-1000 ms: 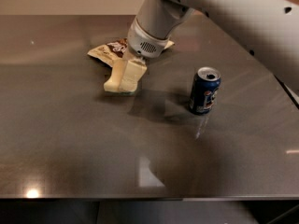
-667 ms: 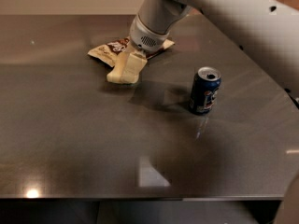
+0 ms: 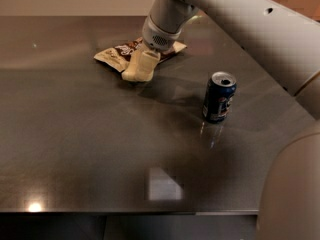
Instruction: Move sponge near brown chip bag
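The sponge [image 3: 133,72] is a pale cream block low over the table, at the front edge of the brown chip bag [image 3: 119,54]. The bag lies flat at the back of the table [image 3: 80,134], its brown middle with white lettering partly hidden behind the gripper. My gripper [image 3: 144,64] comes down from the upper right and is opening around the sponge; one cream finger [image 3: 149,59] shows over the sponge's right side. I cannot tell whether the sponge touches the table.
A blue soda can [image 3: 219,97] stands upright to the right, well apart from the sponge and bag. The robot's large cream arm [image 3: 240,19] crosses the upper right, and its body [image 3: 292,189] fills the lower right corner.
The gripper has carried the sponge back, closer to the chip bag. The can and bag have not moved.
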{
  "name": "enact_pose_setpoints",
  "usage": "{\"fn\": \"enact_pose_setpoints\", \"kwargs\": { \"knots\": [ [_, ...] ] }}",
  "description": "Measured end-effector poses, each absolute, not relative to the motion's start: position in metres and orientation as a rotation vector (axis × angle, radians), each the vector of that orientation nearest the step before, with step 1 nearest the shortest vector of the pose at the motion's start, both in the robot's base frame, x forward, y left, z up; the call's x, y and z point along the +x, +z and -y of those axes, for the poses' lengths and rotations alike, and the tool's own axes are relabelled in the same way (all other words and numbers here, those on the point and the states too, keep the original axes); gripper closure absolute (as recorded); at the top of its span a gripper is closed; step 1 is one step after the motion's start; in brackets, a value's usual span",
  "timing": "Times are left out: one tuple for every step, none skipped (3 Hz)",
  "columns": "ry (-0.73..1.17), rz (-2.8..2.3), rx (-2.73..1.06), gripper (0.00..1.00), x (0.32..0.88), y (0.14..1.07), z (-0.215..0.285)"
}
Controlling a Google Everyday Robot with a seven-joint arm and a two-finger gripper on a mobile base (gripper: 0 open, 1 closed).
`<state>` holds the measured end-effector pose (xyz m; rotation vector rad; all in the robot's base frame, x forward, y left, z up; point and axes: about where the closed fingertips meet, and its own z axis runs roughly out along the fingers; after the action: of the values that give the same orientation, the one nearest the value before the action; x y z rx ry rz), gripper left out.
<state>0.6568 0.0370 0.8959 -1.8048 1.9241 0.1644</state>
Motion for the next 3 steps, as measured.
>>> {"fn": "enact_pose_setpoints", "kwargs": {
  "knots": [
    [0.129, -1.929, -1.804, 0.54, 0.6694, 0.8977, -0.0288],
    [0.133, -1.901, -1.812, 0.32, 0.6739, 0.9052, -0.0216],
    [0.137, -1.898, -1.819, 0.00, 0.6743, 0.9030, -0.0238]
  ]
}}
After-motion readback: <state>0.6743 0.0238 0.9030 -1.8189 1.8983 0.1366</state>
